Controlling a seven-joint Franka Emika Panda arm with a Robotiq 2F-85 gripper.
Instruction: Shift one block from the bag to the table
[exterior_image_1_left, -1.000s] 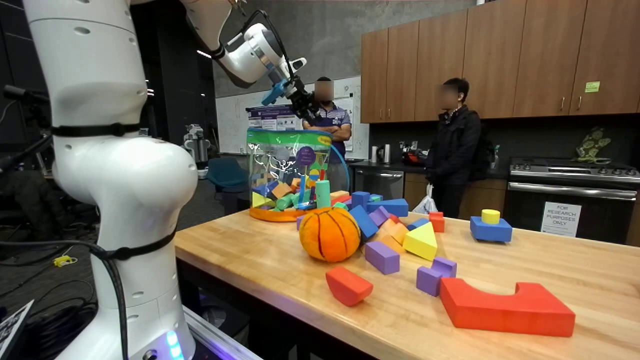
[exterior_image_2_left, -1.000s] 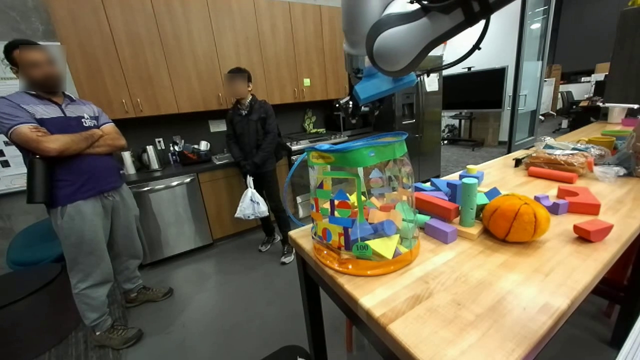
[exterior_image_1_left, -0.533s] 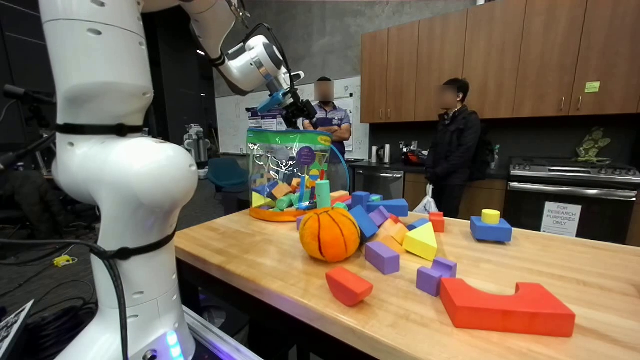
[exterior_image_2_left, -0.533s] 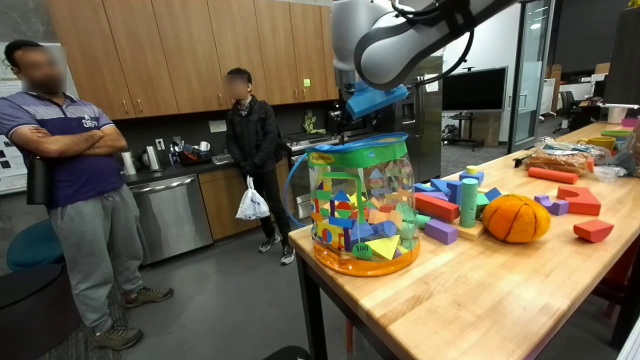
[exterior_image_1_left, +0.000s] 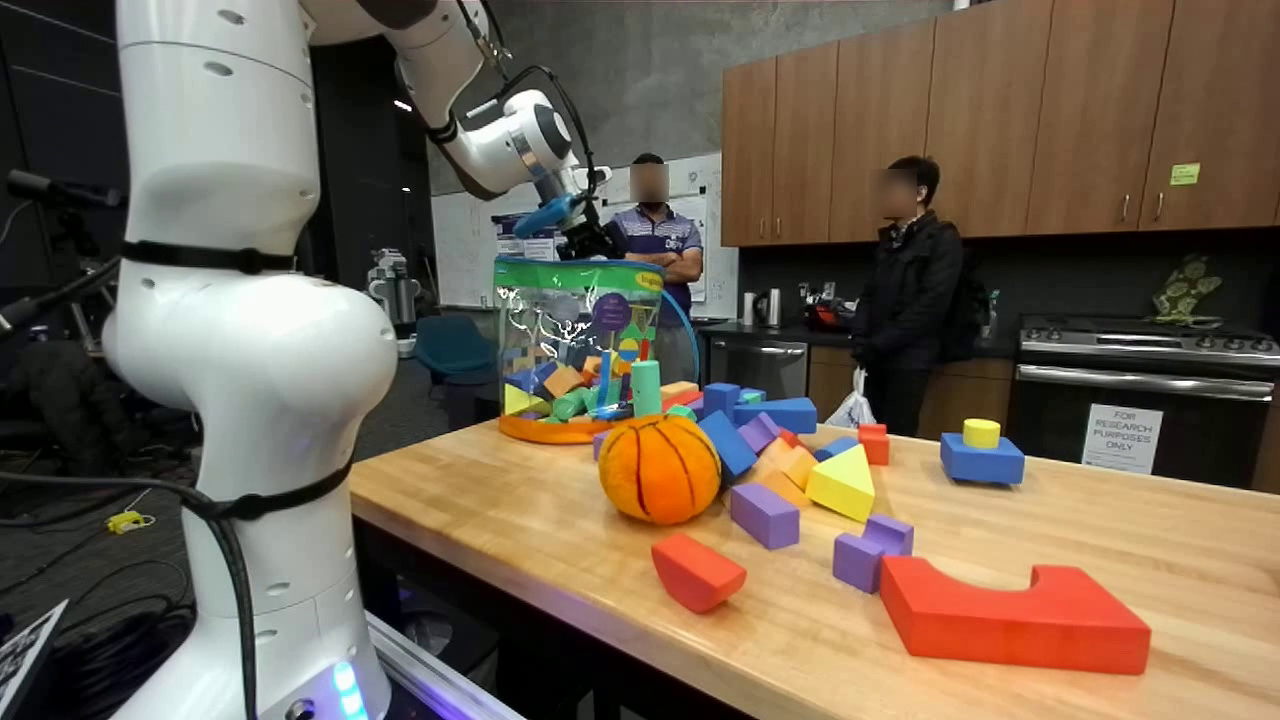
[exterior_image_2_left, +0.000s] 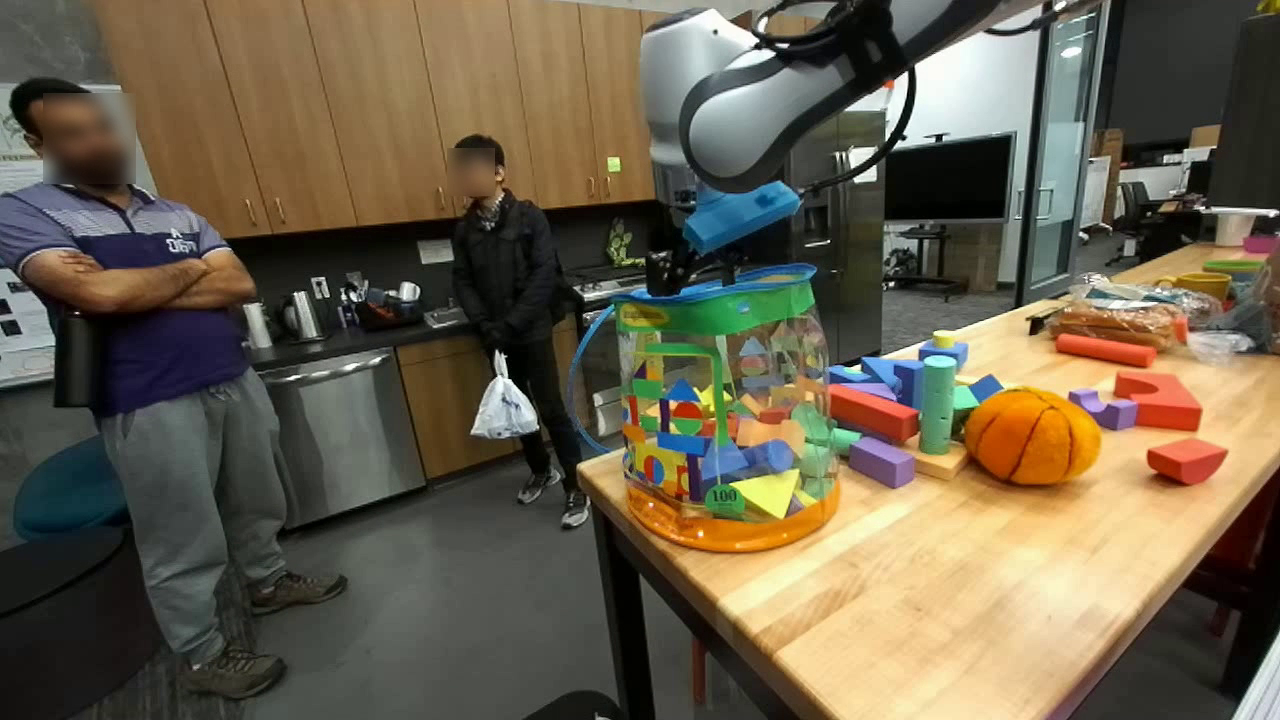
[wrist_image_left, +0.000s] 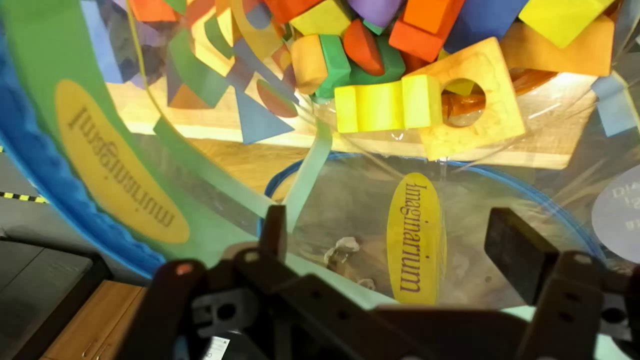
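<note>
The clear bag (exterior_image_2_left: 720, 312), with its green band and orange base, stands upright near the end of the wooden table (exterior_image_2_left: 900, 600). Its mouth is unzipped, and several coloured blocks lie piled at the bottom. In the wrist view a yellow block (wrist_image_left: 382, 107) rests beside a pale wooden block with a round hole (wrist_image_left: 502, 120). At the bag's mouth my gripper (wrist_image_left: 397, 235) points down, open, its fingers wide apart with nothing between them. In an exterior view the gripper (exterior_image_1_left: 590, 243) has its fingertips hidden behind the rim; how deep they reach I cannot tell.
An orange ball (exterior_image_2_left: 1035, 435) sits on the table near the bag. Around it lie several loose blocks, among them a green cylinder (exterior_image_2_left: 937, 405), a purple block (exterior_image_2_left: 880, 462) and a red arch (exterior_image_1_left: 1010, 620). Two people stand beyond the table.
My gripper has come down from above the bag to its rim, and its fingers look wider apart. The bag, the ball and the blocks have stayed in place.
</note>
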